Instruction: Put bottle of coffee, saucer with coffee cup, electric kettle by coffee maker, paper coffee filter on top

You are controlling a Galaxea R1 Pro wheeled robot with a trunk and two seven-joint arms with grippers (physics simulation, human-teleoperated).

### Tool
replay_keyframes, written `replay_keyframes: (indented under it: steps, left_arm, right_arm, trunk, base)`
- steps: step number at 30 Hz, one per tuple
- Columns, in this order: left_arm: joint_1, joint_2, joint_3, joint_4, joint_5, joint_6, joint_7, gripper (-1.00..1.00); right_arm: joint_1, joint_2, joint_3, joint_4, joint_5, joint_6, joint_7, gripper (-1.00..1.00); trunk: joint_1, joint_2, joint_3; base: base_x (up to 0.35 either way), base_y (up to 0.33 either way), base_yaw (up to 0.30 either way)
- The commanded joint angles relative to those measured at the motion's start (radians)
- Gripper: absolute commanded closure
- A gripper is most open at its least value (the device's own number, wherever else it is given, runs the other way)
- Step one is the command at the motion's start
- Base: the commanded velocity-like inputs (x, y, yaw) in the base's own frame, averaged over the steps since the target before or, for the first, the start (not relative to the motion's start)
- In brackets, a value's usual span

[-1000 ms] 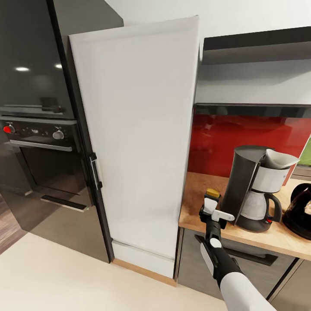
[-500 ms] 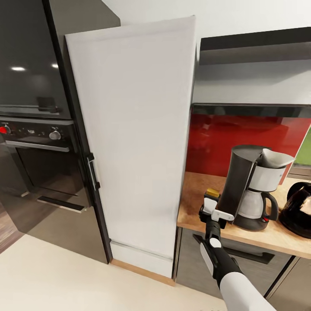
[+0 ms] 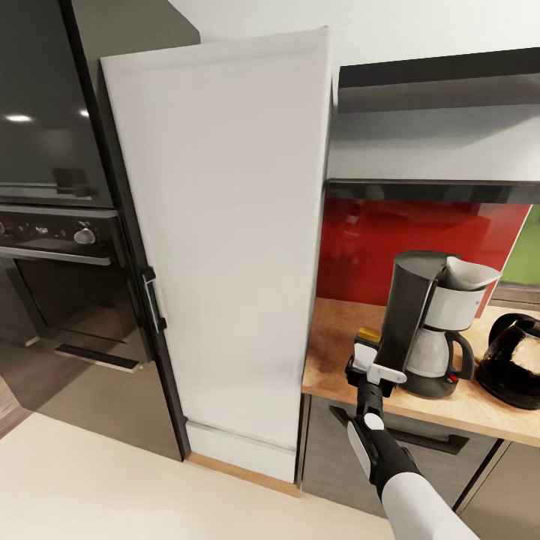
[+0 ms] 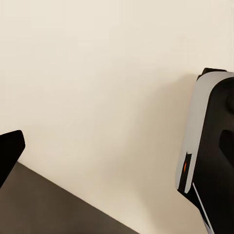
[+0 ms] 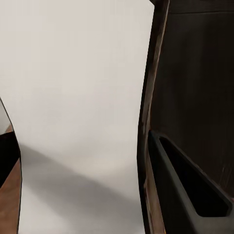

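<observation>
The black and silver coffee maker (image 3: 420,322) stands on the wooden countertop (image 3: 337,360), with a white paper filter (image 3: 469,274) in its top. A dark electric kettle (image 3: 514,360) sits just right of it. My right gripper (image 3: 368,352) is raised in front of the counter's edge, just left of the coffee maker, and holds a white object with a yellow top. In the right wrist view one dark finger (image 5: 6,156) shows at the edge with the white object held. One dark left finger (image 4: 9,151) hangs over pale floor (image 4: 97,73), open.
A tall white cabinet (image 3: 232,240) stands left of the counter, with a black built-in oven (image 3: 60,247) beyond it. Below the countertop is a dark drawer with a handle (image 3: 420,439). A red backsplash and a dark shelf run above. My own body (image 4: 209,146) is beside the left hand.
The whole picture has slid left, so the camera has turned right. The coffee maker and kettle keep their places on the counter. My right arm holds the same pose.
</observation>
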Motion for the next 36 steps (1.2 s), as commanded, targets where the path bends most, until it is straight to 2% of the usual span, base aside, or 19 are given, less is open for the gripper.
replay_keyframes:
  steps: [1, 36]
  left_arm:
    - [0.000, 0.000, 0.005, -0.001, -0.010, -0.002, 0.003, -1.00]
    - [0.000, 0.000, 0.005, 0.000, -0.012, -0.002, 0.000, -1.00]
  right_arm:
    - [-0.001, 0.001, -0.005, 0.001, 0.009, -0.002, -0.002, 1.00]
    - [-0.001, -0.001, -0.005, 0.000, 0.009, -0.002, -0.002, 1.00]
  trunk:
    - [0.001, -0.002, -0.002]
    - [0.001, -0.002, -0.002]
  base:
    - [0.002, 0.000, -0.007]
    - [0.038, -0.003, 0.000]
